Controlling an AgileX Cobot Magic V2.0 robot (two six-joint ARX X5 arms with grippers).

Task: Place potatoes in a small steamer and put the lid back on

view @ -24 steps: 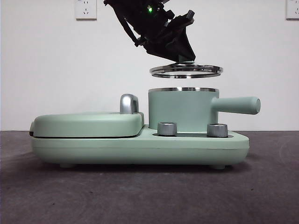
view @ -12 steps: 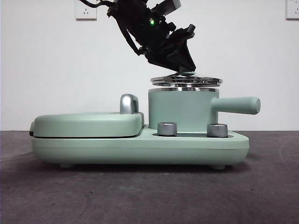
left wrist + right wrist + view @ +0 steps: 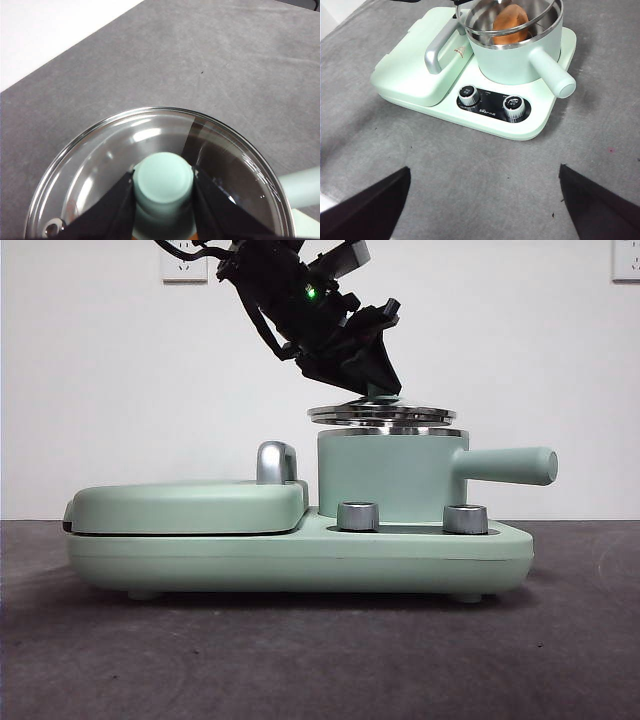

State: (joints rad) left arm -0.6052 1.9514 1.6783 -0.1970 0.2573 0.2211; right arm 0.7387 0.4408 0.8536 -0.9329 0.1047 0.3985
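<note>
The mint-green small steamer (image 3: 390, 475) stands on the right half of the cooker base, its side handle (image 3: 510, 465) pointing right. An orange-brown potato (image 3: 510, 22) lies inside it, seen in the right wrist view. My left gripper (image 3: 375, 390) comes down from above, shut on the mint-green knob (image 3: 164, 180) of the lid (image 3: 380, 415). The glass lid sits level at the steamer's steel rim, a little off-centre to the left; I cannot tell whether it touches. My right gripper (image 3: 482, 210) hangs open, well back from the cooker, with nothing between its jaws.
The mint-green cooker base (image 3: 300, 560) sits on a dark grey table. Its flat griddle cover (image 3: 185, 505) with a chrome handle (image 3: 275, 462) lies left of the steamer. Two steel dials (image 3: 358, 516) face the front. Wall sockets (image 3: 184, 260) are behind.
My left gripper has lowered the lid from well above the steamer down to its rim and shifted it slightly to the left.
</note>
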